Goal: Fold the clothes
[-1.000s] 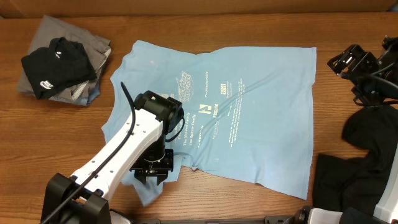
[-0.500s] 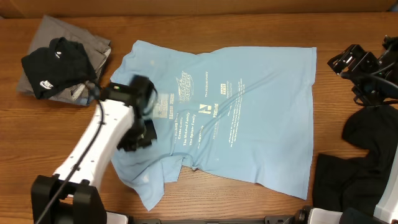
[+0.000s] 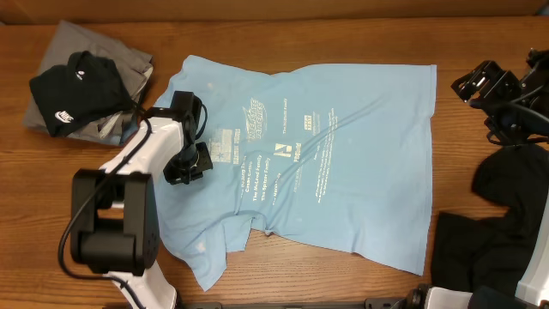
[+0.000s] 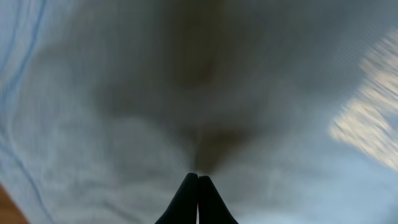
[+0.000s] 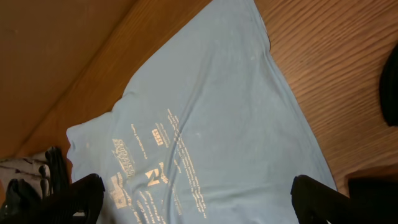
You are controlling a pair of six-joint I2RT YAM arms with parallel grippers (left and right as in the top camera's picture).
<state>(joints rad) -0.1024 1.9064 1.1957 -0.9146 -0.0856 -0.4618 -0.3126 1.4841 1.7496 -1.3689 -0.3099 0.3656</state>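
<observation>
The clothes: a large light blue T-shirt (image 3: 343, 163) with pale printed text lies spread flat across the middle of the table, and it fills about half of the right wrist view (image 5: 205, 124). My left gripper (image 3: 187, 165) is low over the shirt's left part, by the sleeve. Its black fingertips (image 4: 198, 186) are pressed together, with blurred blue cloth (image 4: 124, 112) right beneath and nothing visibly pinched. My right gripper (image 3: 489, 86) hovers at the table's far right, past the shirt's edge, its fingers (image 5: 81, 193) spread wide and empty.
A black T-shirt with a white logo (image 3: 77, 90) lies on a grey garment (image 3: 86, 43) at the back left. More black clothes (image 3: 506, 215) are heaped at the right front. Bare wooden table (image 3: 69, 189) shows on the left.
My left arm has swung from the shirt's front left hem back and left toward the sleeve, and its jaws have shut. The front left corner of the shirt now lies uncovered. The right arm is still.
</observation>
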